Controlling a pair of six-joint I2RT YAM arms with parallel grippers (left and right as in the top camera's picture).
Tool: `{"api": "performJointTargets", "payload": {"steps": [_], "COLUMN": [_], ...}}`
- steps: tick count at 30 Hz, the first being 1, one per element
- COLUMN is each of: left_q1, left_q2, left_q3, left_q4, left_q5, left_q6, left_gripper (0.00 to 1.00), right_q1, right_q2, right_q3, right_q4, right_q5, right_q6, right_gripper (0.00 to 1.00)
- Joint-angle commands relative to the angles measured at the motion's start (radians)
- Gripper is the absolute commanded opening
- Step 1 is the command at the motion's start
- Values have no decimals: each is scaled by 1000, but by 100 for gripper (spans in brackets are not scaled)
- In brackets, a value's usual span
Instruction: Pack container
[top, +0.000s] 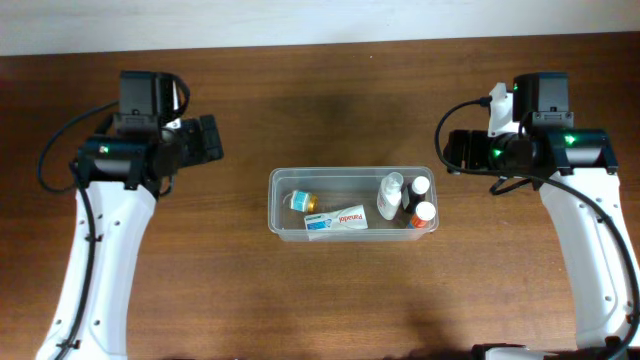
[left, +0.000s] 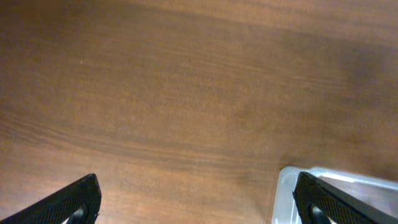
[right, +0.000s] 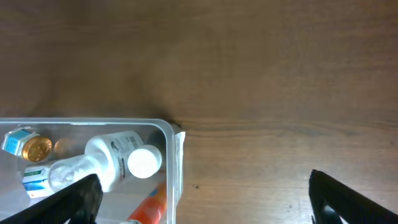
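The clear plastic container (top: 350, 172) stands at the table's middle. In it lie a small gold-capped bottle (top: 301, 200), a white box (top: 335, 221), a white bottle, a dark bottle with a white cap and an orange bottle with a white cap (top: 422, 214). My left gripper (top: 208, 140) is open and empty, up and left of the container; its wrist view shows the open fingers (left: 196, 199) over bare wood, with the container's corner (left: 285, 193) at the right. My right gripper (top: 452, 152) is open and empty just right of the container. Its fingers (right: 204, 193) hang high above the table, beside the container's end wall (right: 176, 155).
The dark wooden table (top: 240, 290) runs around the container on all sides. A pale wall edge (top: 320, 25) borders the far side. Black cables (top: 60, 140) loop off both arms near the outer edges.
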Motion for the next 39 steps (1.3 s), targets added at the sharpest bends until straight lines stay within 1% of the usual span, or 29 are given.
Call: {"api": "performJointTargets", "payload": {"steps": [1, 3, 5, 9, 10, 11, 12, 13, 15, 17, 21, 23, 33, 36, 39], "left_q1": [6, 0, -18, -107, -130, -135, -135, -135, -135, -135, -135, -135, -135, -135, -135], "left_q2": [-47, -122, -230, -581, -713, -843, -906, -963, -1093, -1174, -1215, -1212, -1212, -1212, -1212], "left_q3": [4, -14, -73, -343, -452, -557, -604, -642, -702, -713, -713, -714, -714, -714, -714], "left_q4": [-17, -22, -6, 94, 119, 154, 175, 188, 131, 8, -161, -161, -161, -161, -161], "left_q5": [56, 55, 37, -45, -51, -50, -50, -50, -50, -50, -51, -50, -50, -50, -49], "left_q6": [42, 42, 42, 40, 41, 41, 40, 41, 41, 41, 37, 37, 37, 37, 37], "left_gripper": [99, 99, 99, 99, 99, 99, 99, 99, 99, 99, 99, 99, 99, 99, 99], "right_q1": [3, 3, 3, 3, 3, 3, 3, 3, 3, 3, 3, 3, 3, 4, 6], "right_q2": [-75, -158, -266, -621, -764, -850, -938, -990, -1126, -1209, -1287, -1292, -1291, -1299, -1308], "right_q3": [-2, -10, -49, -276, -369, -419, -464, -486, -526, -528, -528, -528, -529, -561, -698], "right_q4": [-28, -42, -22, 95, 109, 108, 109, 106, 75, 12, -93, -139, -139, -77, 71], "right_q5": [43, 89, 89, 133, 141, 135, 136, 137, 137, 137, 137, 137, 137, 113, 110], "right_q6": [9, 38, 38, 53, 61, 61, 61, 61, 61, 61, 61, 61, 53, 53, 53], "right_gripper": [99, 99, 99, 99, 98, 98, 98, 98, 99, 98, 98, 98, 98, 98, 98]}}
